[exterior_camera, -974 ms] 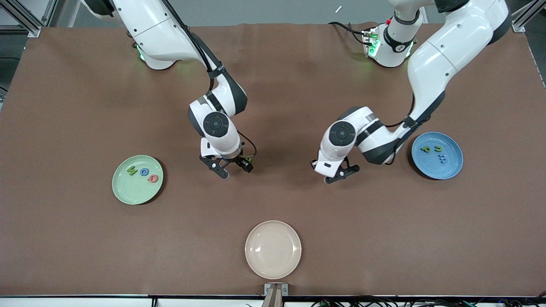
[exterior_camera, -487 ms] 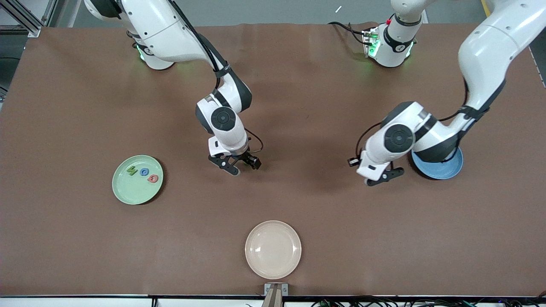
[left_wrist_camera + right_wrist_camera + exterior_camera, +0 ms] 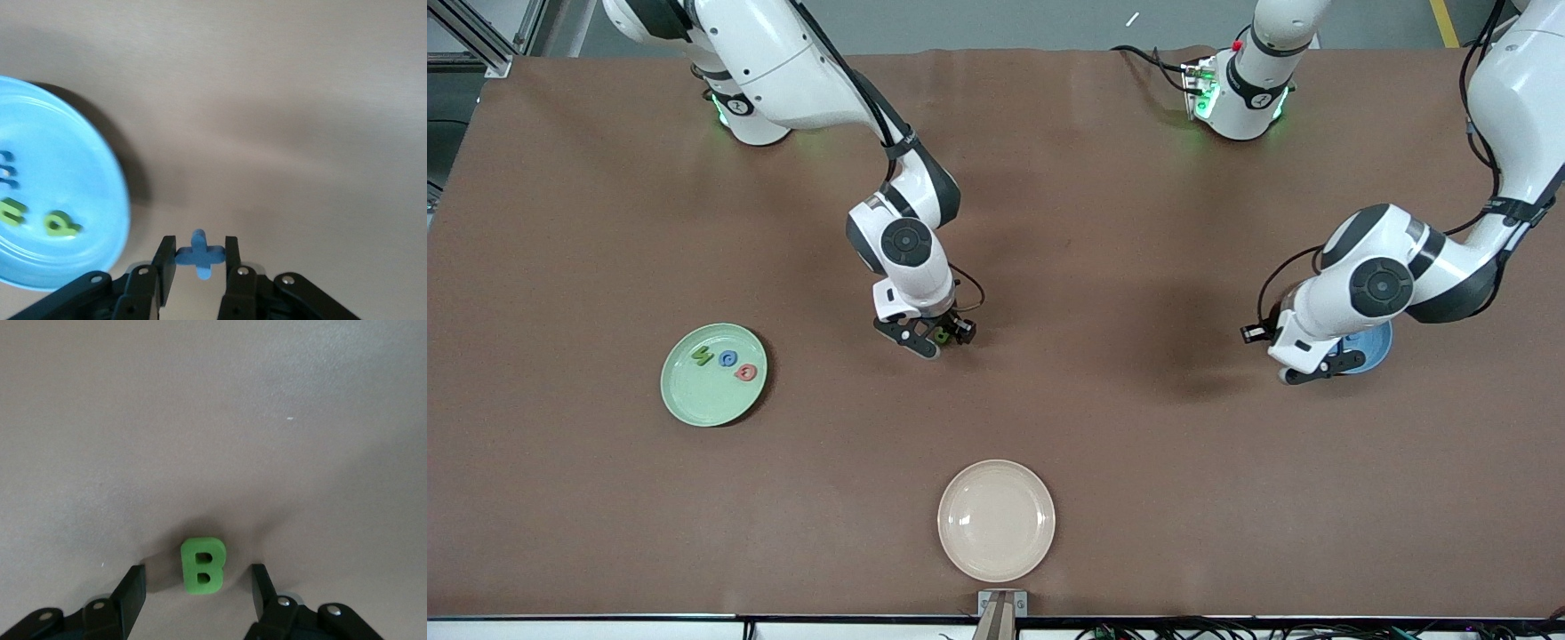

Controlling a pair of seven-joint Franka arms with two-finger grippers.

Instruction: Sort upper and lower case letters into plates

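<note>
The right gripper (image 3: 197, 587) sits low at mid-bench, jaws open and straddling the green B (image 3: 203, 565), which lies flat on the bench (image 3: 1049, 222) between them, clear gaps on both sides. To do this well the jaws should close evenly on the B's flat edges and lift straight before heading for the light green plate (image 3: 685, 400), at about nine o'clock from it, where three capitals already lie. The left gripper (image 3: 200, 257) has its jaws clamped on the blue x (image 3: 199, 253), hovering just beside the rim of the blue plate (image 3: 100, 193). It should travel fully over the plate, clear of the green p (image 3: 61, 223) and its neighbours, before letting go. The cream plate (image 3: 996, 520) at six o'clock is empty.
</note>
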